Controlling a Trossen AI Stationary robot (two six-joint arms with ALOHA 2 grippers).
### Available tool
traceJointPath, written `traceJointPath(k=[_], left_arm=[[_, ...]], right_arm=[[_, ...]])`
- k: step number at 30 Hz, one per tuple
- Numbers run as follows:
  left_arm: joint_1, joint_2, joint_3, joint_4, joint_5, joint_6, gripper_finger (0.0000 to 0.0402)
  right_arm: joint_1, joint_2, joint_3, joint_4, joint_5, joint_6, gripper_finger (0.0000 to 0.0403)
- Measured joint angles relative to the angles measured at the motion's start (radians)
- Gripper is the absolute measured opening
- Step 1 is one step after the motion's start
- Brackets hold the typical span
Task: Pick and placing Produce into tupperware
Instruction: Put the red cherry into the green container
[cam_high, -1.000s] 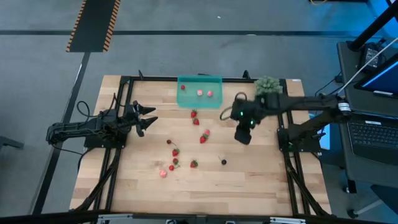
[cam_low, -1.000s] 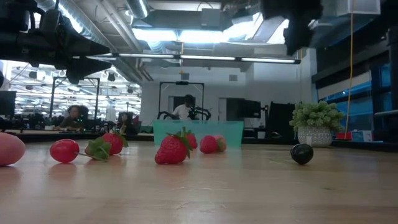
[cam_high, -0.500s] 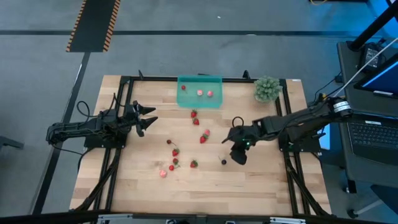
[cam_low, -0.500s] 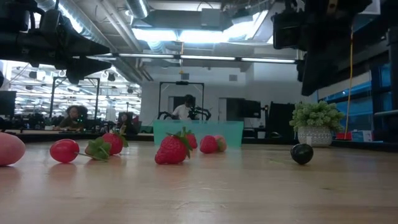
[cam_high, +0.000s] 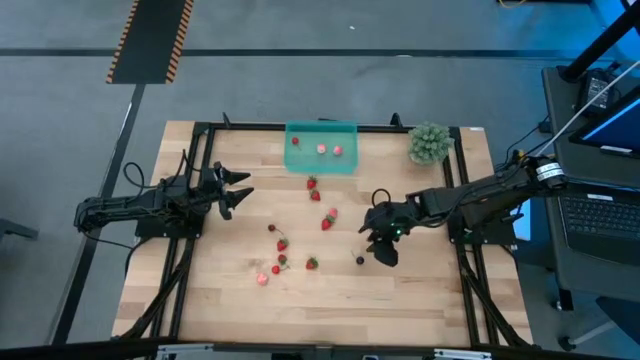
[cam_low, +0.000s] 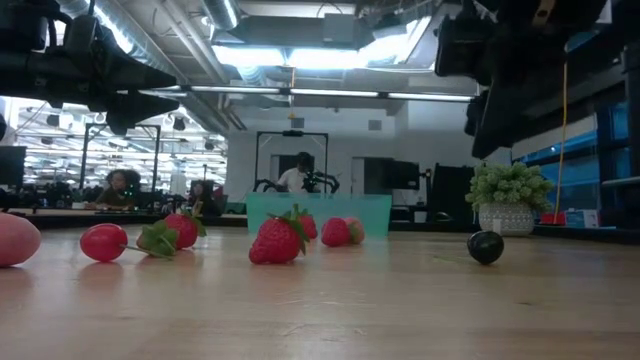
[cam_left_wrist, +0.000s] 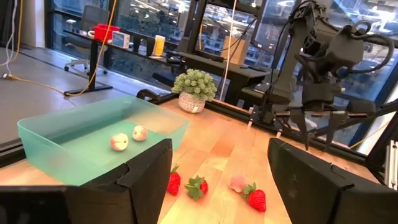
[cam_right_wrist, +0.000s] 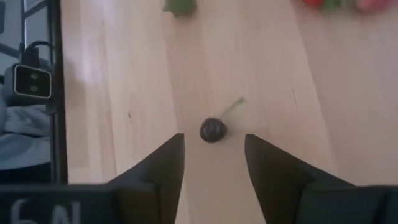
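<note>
Lettering "6N" marks the right gripper (cam_right_wrist: 211, 163), open above a dark cherry (cam_right_wrist: 212, 130).

Dark jointed arms, looped black cables

Bright overhead ceiling lights (cam_low: 300, 55) glare at twelve o'clock; evenly lit bench (cam_high: 320, 290) with soft shadows; near strawberries (cam_low: 278, 240) slightly blurred.

Wooden table (cam_high: 420, 290), scattered produce (cam_high: 327, 222), tupperware (cam_high: 298, 160), plant (cam_high: 428, 143)
</note>
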Motion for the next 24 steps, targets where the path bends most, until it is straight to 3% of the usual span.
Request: traceJointPath(k=[4,7,9,12,17,24], left_arm=[[0.0,0.001,-0.001,0.027,0.013,-0.022,0.0257],[-0.006,0.01,0.048,0.048,0.135,-0.114,0.0257],[-0.022,0.061,0.114,0.001,0.152,-0.155,0.0257],[-0.054,0.193,0.235,-0.169,0.127,-0.137,0.0257],[-0.109,0.487,0.417,-0.312,0.115,-0.037,0.0257],[-0.265,0.878,0.584,-0.368,0.121,-0.05,0.0257]], right_arm=[[0.0,0.0,0.0,0.035,0.001,-0.089,0.02],[0.0,0.0,0.0,0.049,0.0,-0.123,0.0209],[0.0,0.0,0.0,0.049,0.0,-0.129,0.021],[0.0,0.0,0.0,0.048,0.0,-0.128,0.0211],[0.0,0.0,0.0,0.048,-0.001,-0.073,0.0211],[-0.001,0.0,0.0,0.047,-0.001,-0.079,0.0211]])
